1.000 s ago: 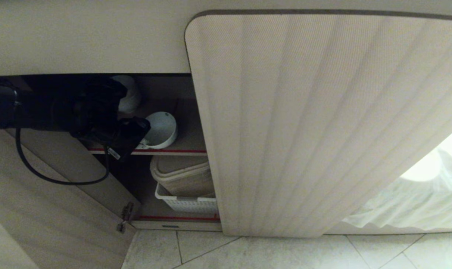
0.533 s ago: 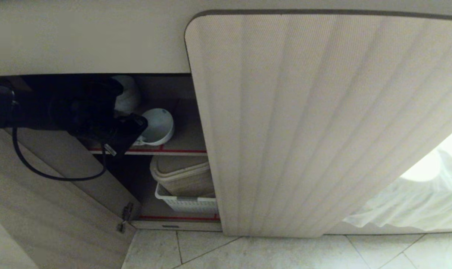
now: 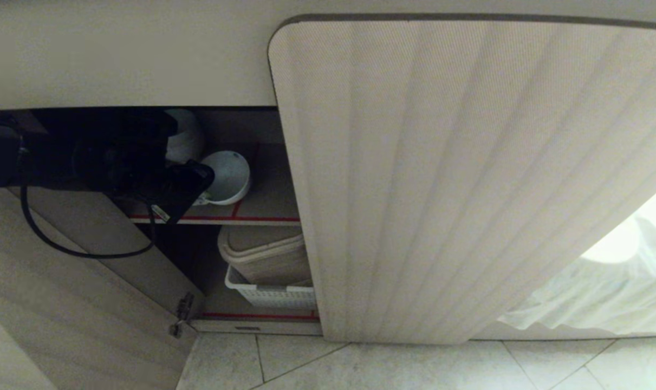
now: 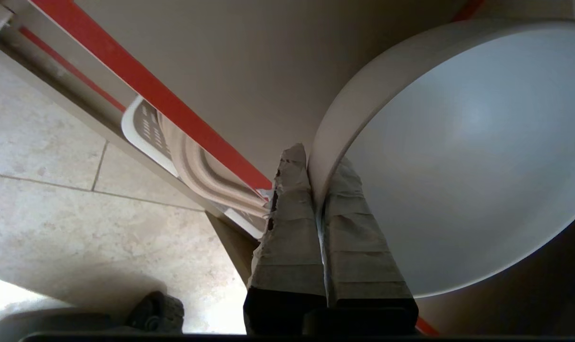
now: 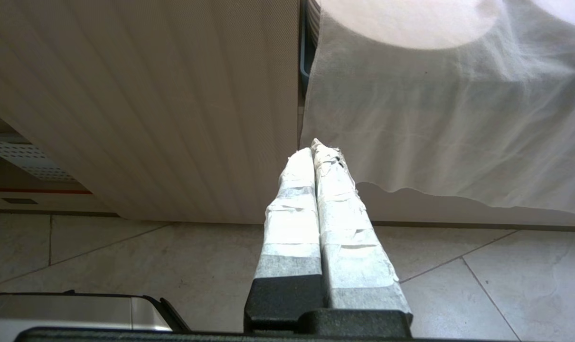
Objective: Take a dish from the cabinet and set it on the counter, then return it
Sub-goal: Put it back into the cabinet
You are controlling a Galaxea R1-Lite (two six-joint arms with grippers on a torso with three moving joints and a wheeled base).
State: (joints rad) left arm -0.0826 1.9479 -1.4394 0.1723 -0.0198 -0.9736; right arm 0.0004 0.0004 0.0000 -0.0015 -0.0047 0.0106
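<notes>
The left pincer point(image 4: 311, 164) is clamped on the rim of the dish point(image 3: 227, 176), one taped finger point(image 4: 287, 223) against the outer wall and the other inside the bowl, the rim pinched between them. In the head view the dish tilts, its open side turned outward, and hangs at the tip of the pincer just over the upper shelf point(image 3: 262, 208) of the cabinet point(image 3: 241, 325). Whether its foot touches the shelf board I cannot tell.

Just below the pincer runs the red stripe point(image 4: 149, 90) along the shelf's front edge. Under that, on the lower shelf, a white slotted basket point(image 3: 271, 295) holds a beige container point(image 3: 262, 257). Farther in, behind the pincer, a larger white vessel point(image 3: 187, 138) stands at the back of the upper shelf. To the outside of the pincer the fluted door point(image 3: 468, 179) stands closed, and the tiled floor point(image 3: 360, 368) lies below the cabinet.

The right pincer point(image 5: 315, 152) is parked well away from the cabinet opening, fingers together and empty, pointing past the fluted door toward a white cloth point(image 5: 458, 118).

As to progress: the dish is gripped inside the cabinet, low over the shelf. Judging from that alone, this is either the start of the lift out or the end of the return; the pictures do not settle which. If the first, the carry to the tabletop, the set-down and the way back all remain. If the second, only the release and the withdrawal are left.
</notes>
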